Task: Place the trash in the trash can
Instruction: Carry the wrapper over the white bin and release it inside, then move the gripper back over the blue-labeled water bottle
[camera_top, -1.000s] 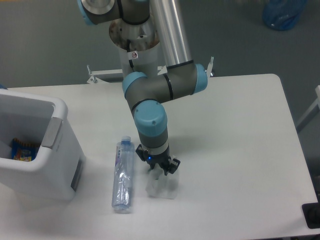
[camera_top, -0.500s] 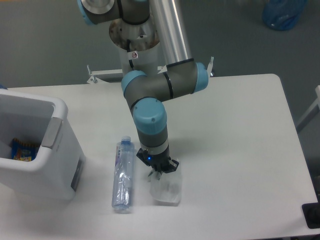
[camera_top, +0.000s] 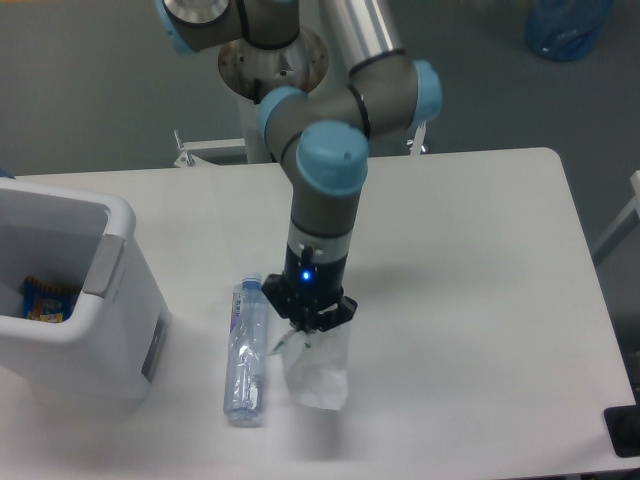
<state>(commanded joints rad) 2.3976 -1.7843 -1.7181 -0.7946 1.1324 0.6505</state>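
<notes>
The gripper (camera_top: 306, 328) pinches the limp, light bag (camera_top: 316, 372) by its top, apparently lifted near the table's (camera_top: 480, 300) front edge; the bottle (camera_top: 246, 350) lies alongside, the bin (camera_top: 70, 300) at the left edge.

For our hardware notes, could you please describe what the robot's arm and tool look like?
The arm is built of silver-grey metal tubes, with rounded joints capped in light blue. A wide silver link rises out of the top of the frame. The wrist narrows to a small black tool, and a little blue light glows just above it.
</notes>
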